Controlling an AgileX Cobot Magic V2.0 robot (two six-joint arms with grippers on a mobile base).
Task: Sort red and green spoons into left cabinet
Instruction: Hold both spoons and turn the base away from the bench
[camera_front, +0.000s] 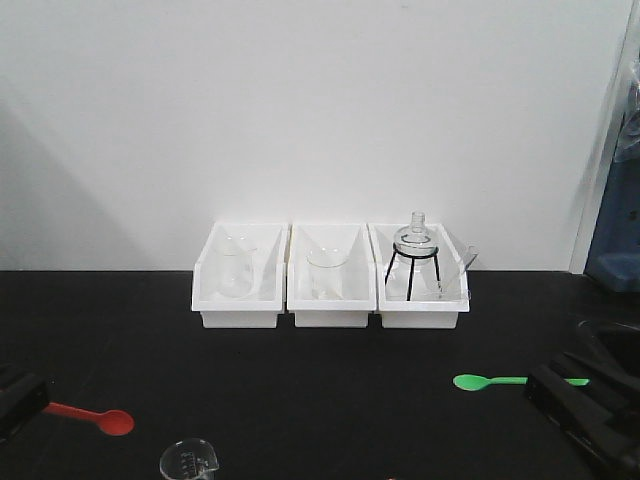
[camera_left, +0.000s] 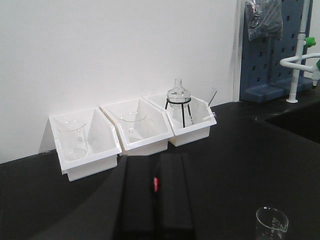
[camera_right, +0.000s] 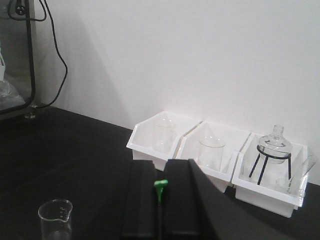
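Black tabletop (camera_front: 320, 410) ran back to a plain white wall, with three white bins (camera_front: 330, 290) of glassware lined up along its far edge and a small empty beaker (camera_front: 188, 462) standing at the near edge, left of centre. The red spoon (camera_front: 112, 421) lay near and left, its bowl pointing right and its handle running into the left pincer (camera_left: 156, 165), whose jaws were closed on it, a sliver of red showing in the narrow slot between them. The green spoon (camera_front: 480, 381) lay near and right, bowl pointing left, its handle end pinched the same way in the closed right pincer (camera_right: 161, 167). Whether either bowl rested on the tabletop or hung just above it could not be told. No shelving unit appeared in any view, so the cabinet probably stood off to the left, out of frame. Both spoons seemed held near the handle tip, so the long free end could swing or pivot. The carry would go best with a straight lift first, then a slow, level sweep leftward. The left arm should probably go first and pass wide of the beaker just beside the red bowl. The right arm, with the whole tabletop to cross, would do well to wait and keep near, clear of the bins.
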